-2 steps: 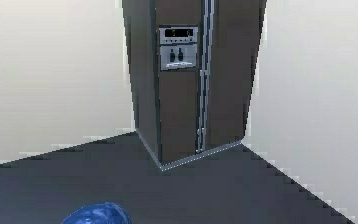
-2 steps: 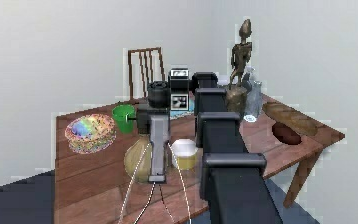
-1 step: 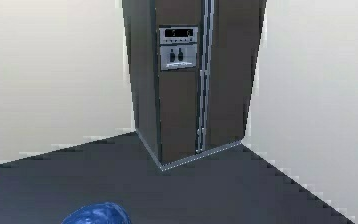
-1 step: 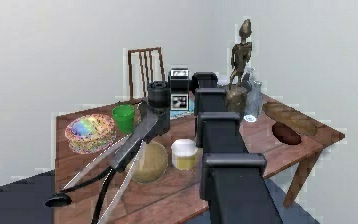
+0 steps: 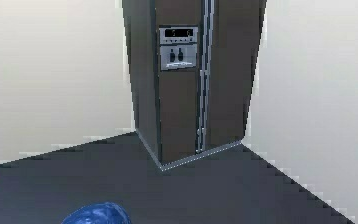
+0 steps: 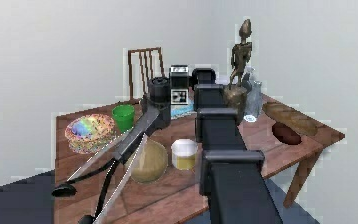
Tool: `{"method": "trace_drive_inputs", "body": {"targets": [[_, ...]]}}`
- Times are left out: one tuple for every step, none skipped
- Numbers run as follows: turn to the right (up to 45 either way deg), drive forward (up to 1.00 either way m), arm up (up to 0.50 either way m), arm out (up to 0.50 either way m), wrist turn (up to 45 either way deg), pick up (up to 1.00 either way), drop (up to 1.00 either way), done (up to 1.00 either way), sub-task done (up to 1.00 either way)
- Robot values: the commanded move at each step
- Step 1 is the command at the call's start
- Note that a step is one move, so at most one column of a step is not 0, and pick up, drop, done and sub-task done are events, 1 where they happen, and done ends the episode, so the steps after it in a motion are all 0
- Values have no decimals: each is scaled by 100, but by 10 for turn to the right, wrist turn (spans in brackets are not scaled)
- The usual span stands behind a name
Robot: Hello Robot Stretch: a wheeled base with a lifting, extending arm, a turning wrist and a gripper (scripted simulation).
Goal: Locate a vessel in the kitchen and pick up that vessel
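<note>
A wooden table (image 6: 287,152) carries several vessels: a green cup (image 6: 123,117), a shallow many-coloured bowl (image 6: 88,132), a pale squat cup (image 6: 185,153) and a glass jar (image 6: 254,96). My arm (image 6: 227,165) rises from the bottom edge across the tabletop. Its white marker squares (image 6: 177,97) stand by its dark wrist joint. The gripper's (image 6: 75,203) two thin fingers (image 6: 107,160) slant down to the table's near left edge, past the many-coloured bowl. Only bare tabletop and floor lie behind the tips, so it holds nothing.
A tall dark fridge (image 5: 192,80) stands in the corner ahead, on dark floor between white walls. A blue object (image 5: 95,213) lies at the forward view's bottom edge. The table also bears a round tan loaf (image 6: 150,160), dark loaves (image 6: 285,131) and a thin statue (image 6: 243,50). A wooden chair (image 6: 144,66) stands behind it.
</note>
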Motion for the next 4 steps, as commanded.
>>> {"method": "trace_drive_inputs", "body": {"targets": [[0,0,0,0,450,0,0,0,0],[0,0,0,0,450,0,0,0,0],[0,0,0,0,180,0,0,0,0],[0,0,-28,0,0,0,0,0,0]]}}
